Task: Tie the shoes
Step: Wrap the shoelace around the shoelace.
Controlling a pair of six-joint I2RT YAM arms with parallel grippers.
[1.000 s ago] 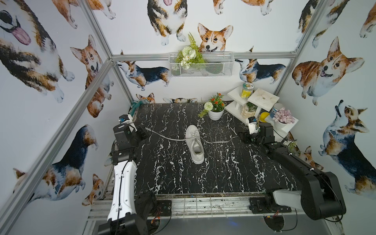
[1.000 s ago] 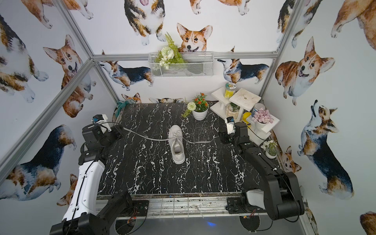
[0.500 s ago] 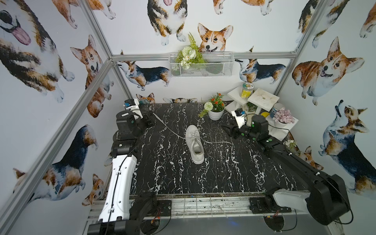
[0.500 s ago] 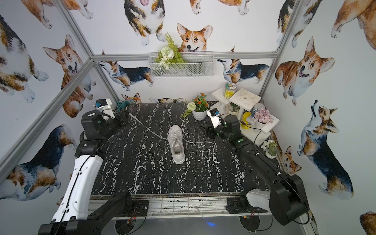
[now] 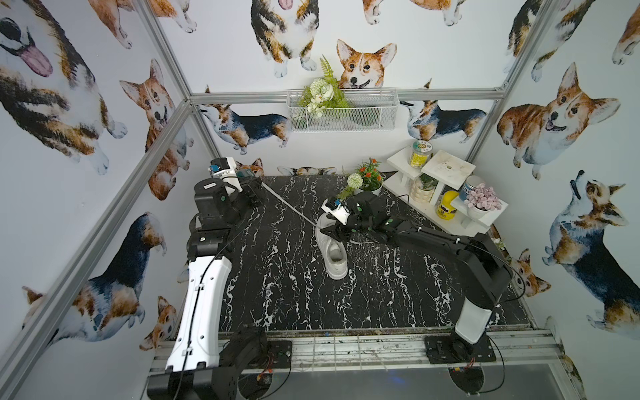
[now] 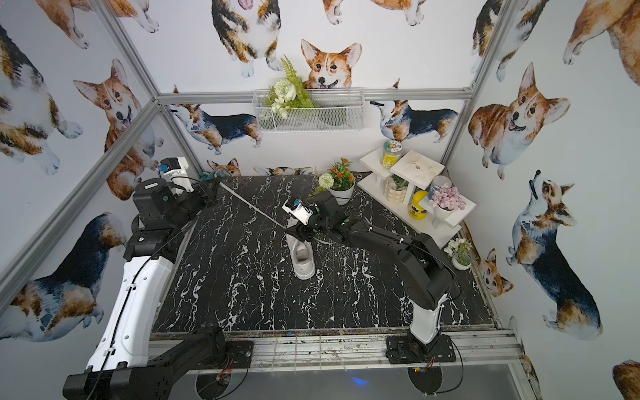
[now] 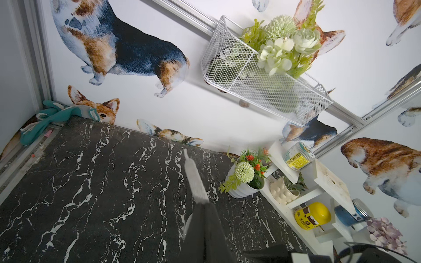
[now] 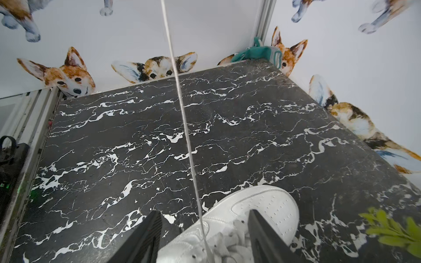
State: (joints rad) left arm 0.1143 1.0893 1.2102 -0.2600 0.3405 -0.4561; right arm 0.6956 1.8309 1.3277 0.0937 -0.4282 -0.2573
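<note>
The white shoe (image 5: 333,254) (image 6: 303,259) lies mid-table with its toe toward the back wall. My left gripper (image 5: 258,187) (image 6: 211,192) (image 7: 201,205) hovers near the back left corner. It is shut on one white lace (image 5: 287,204) (image 6: 249,206) (image 8: 182,109), which runs taut and straight down to the shoe. The lace end (image 7: 191,168) sticks out past the fingertips. My right gripper (image 5: 334,232) (image 6: 298,233) (image 8: 204,214) hangs open just above the shoe's (image 8: 262,205) laced front. The taut lace passes between its fingers. A second lace (image 5: 360,241) lies on the table under the right arm.
A potted plant (image 5: 369,180) stands at the back, close behind the right wrist. A white shelf (image 5: 446,166) with jars fills the back right corner. A wire basket (image 5: 341,110) hangs on the back wall. A teal cloth (image 7: 50,118) sits in the back left corner.
My right arm has swung from the table's right side over to the shoe, still open. My left gripper carried its lace back toward the left corner, and the lace now runs taut.
</note>
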